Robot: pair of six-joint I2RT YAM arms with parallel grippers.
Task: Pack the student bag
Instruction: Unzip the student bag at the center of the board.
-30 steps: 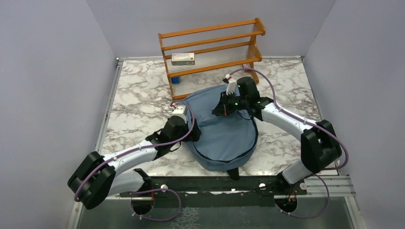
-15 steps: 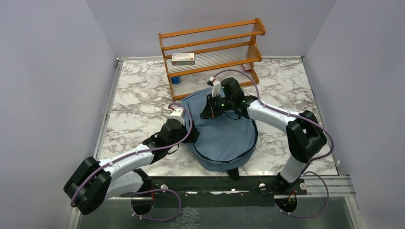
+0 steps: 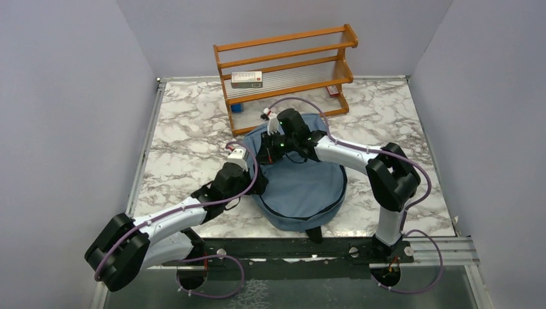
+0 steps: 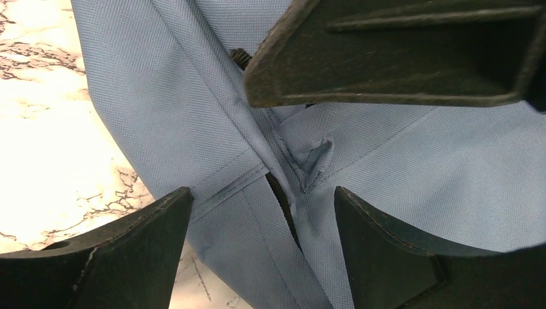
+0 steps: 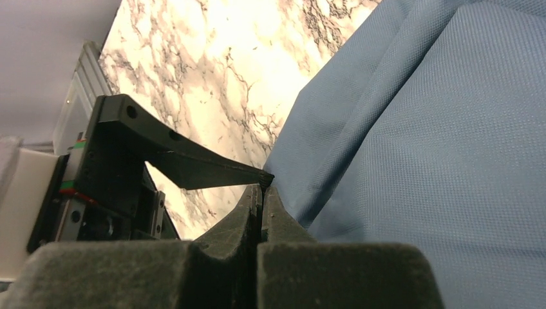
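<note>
Dusty-blue fabric, soft and slack: the student backpack with black zipper trim lies flat on the white-and-grey marble table, near the middle. Its long axis runs roughly near to far.

Both arms meet at its far-left rim. The left gripper comes in from the near left, so the bag lies just to its right. Its fingers stand apart, straddling a stitched seam and a short dark slit in the cloth without clamping either.

The right gripper reaches across the bag from the right. Its tips are pressed together just beyond the left one's fingers, so it looks the nearer to any zipper pull.

A small black piece peeks out under the right finger, possibly that pull, but it is too hidden to say. I cannot tell whether the closed tips nip anything. The arms cover the bag's far end.
</note>
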